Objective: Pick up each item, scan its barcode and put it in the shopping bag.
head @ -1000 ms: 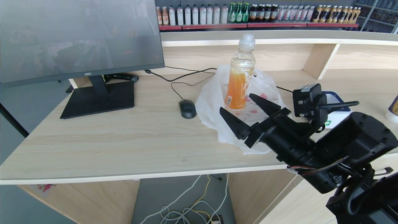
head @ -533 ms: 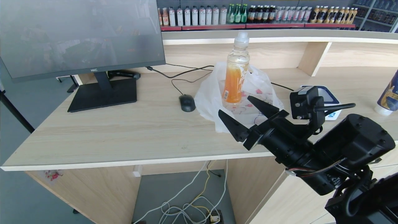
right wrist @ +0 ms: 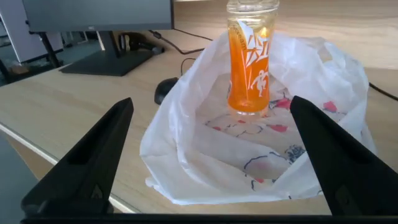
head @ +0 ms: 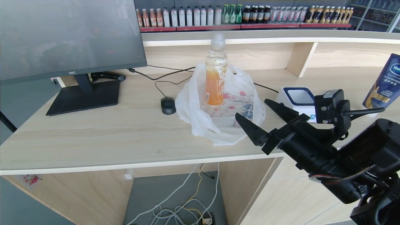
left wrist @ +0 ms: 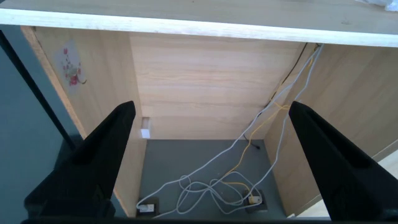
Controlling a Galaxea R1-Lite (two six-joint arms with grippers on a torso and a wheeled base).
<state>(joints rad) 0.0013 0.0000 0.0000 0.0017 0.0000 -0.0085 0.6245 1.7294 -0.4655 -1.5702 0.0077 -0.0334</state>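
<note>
Head view: orange bottle upright in shopping bag on worktop, right end effector released near it; left wrist view: left end effector released below worktop; right wrist view: shopping bag ahead; judged bagged, next calls for grasping blue tube.

view: shifts, whole scene slides left | right gripper: drifts from before the bottle to the right edge of the shopping bag

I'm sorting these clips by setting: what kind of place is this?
Most likely a shop checkout: shelves of bottled drinks behind, a barcode scanner and a monitor on the wooden counter.
</note>
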